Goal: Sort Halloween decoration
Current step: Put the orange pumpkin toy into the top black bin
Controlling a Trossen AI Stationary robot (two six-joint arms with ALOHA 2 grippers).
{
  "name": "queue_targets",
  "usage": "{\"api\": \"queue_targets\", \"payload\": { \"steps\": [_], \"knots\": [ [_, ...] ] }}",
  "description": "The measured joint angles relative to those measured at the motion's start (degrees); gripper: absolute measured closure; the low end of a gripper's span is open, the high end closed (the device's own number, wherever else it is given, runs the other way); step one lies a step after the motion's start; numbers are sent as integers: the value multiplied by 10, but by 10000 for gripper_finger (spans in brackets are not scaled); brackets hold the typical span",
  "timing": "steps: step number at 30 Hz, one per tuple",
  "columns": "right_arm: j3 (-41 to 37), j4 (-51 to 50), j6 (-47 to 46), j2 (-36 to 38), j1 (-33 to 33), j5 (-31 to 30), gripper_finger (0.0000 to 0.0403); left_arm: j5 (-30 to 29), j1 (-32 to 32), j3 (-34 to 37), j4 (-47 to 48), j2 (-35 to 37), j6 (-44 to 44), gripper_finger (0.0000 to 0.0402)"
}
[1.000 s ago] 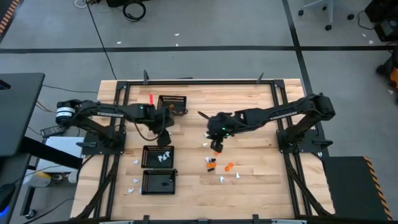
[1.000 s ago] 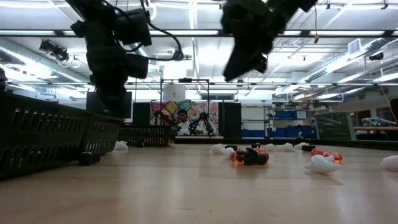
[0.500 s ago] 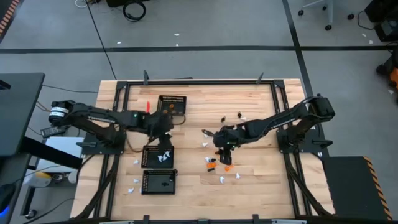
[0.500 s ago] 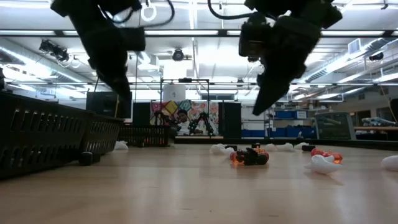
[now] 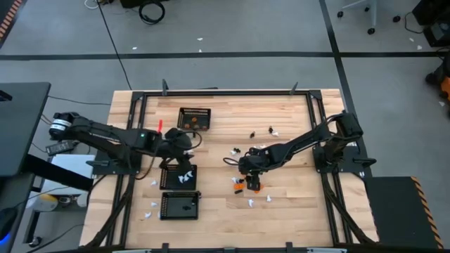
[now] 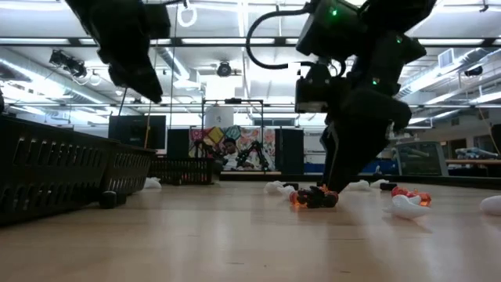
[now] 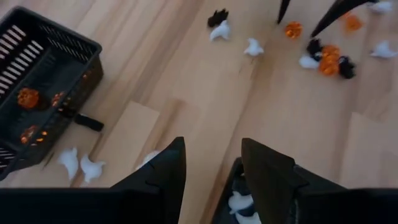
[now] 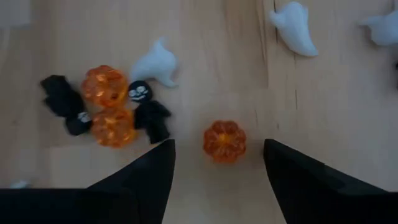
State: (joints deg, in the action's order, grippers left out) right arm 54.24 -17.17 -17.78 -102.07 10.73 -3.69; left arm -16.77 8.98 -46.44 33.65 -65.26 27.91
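The Halloween decoration lies loose on the wooden table: a cluster of orange pumpkins and black figures [image 8: 106, 115], white ghosts [image 8: 292, 28], and one orange pumpkin [image 8: 224, 140] resting alone on the boards. My right gripper [image 8: 219, 149] is open and low over the table [image 5: 249, 179], with a finger on either side of that pumpkin and touching nothing. Higher up, my left gripper [image 7: 211, 149] hangs open and empty over the black mesh baskets [image 5: 184, 147].
Three black mesh baskets stand in a row at the table's left: the far one [image 5: 195, 118] holds orange pieces, the middle one [image 5: 179, 176] white ones, the near one [image 5: 179, 206] black ones. More loose pieces lie farther back [image 5: 261, 131] and by the baskets [image 5: 152, 207].
My right gripper has come down and a little toward the near edge, onto the loose pieces at mid-table. My left gripper has risen above the baskets, and its arm has swung round.
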Motion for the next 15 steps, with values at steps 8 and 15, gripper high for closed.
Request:
{"api": "queue_targets", "payload": {
  "steps": [8,15],
  "knots": [
    [1,10,19,-12,8,-21,188,-14,1,-1,42,62,12,239],
    [1,15,20,-16,16,-23,251,-16,1,0,70,107,17,239]
  ]
}}
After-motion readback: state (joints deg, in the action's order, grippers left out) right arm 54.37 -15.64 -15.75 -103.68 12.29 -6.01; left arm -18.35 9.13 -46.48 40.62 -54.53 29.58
